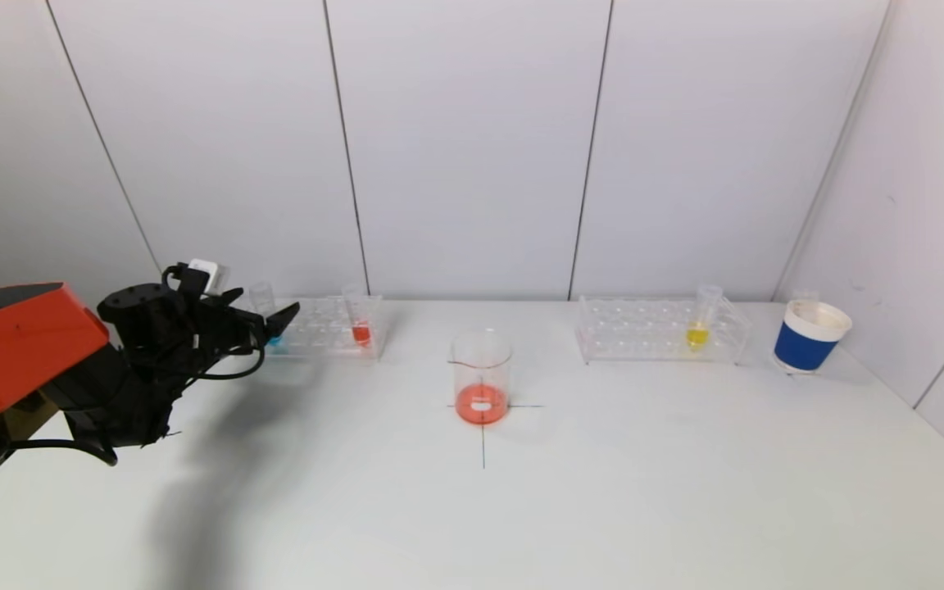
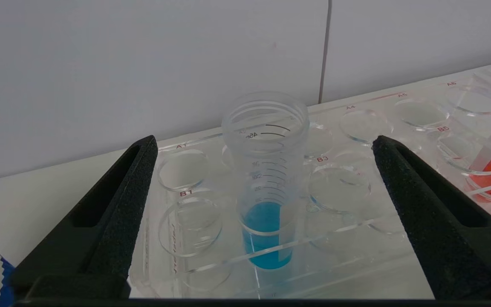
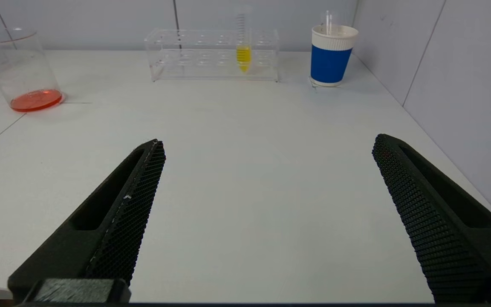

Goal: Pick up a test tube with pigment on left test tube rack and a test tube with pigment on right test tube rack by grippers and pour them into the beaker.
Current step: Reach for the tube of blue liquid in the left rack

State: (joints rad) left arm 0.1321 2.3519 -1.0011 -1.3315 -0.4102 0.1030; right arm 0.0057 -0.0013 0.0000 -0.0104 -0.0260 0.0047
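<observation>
The clear left rack holds a tube of blue pigment and a tube of red pigment. My left gripper is at the rack's left end, open. In the left wrist view the blue tube stands upright between the spread fingers, touching neither. The beaker stands mid-table with red liquid at its bottom. The right rack holds a yellow tube. My right gripper is out of the head view; it is open over bare table, well short of the right rack.
A blue and white paper cup stands right of the right rack, near the side wall. The back wall runs close behind both racks. A cross is drawn on the table under the beaker.
</observation>
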